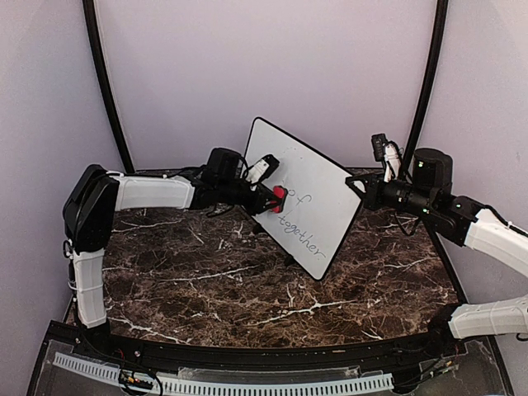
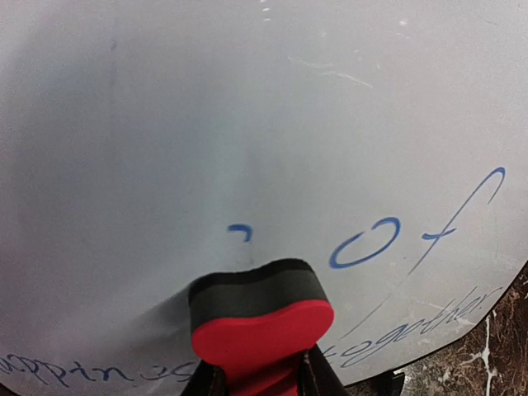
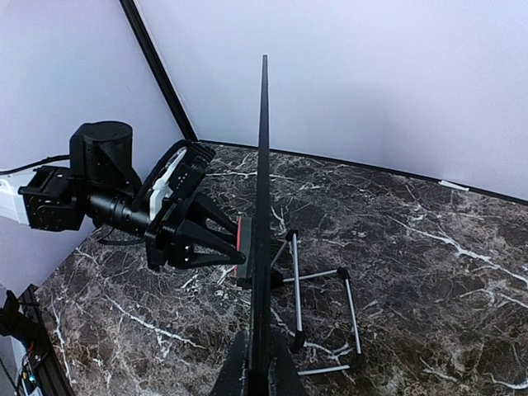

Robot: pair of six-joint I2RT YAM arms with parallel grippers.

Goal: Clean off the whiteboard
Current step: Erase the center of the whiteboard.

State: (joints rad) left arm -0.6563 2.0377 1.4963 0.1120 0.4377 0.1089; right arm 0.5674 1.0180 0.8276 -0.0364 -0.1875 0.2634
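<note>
The whiteboard (image 1: 301, 194) stands tilted on a wire stand at the table's middle back. It bears blue handwriting, "of" and "together". My left gripper (image 1: 276, 198) is shut on a red eraser (image 1: 280, 195) with a dark felt face pressed on the board's left part. In the left wrist view the eraser (image 2: 262, 330) sits below a small blue mark, left of "of", against the whiteboard (image 2: 206, 124). My right gripper (image 1: 356, 183) is shut on the board's right edge. The right wrist view shows the whiteboard (image 3: 262, 206) edge-on between the fingers, the eraser (image 3: 242, 246) against its left face.
A wire stand (image 3: 318, 313) with black feet lies on the dark marble table (image 1: 247, 289) behind the board. Purple walls and black poles close in the back and sides.
</note>
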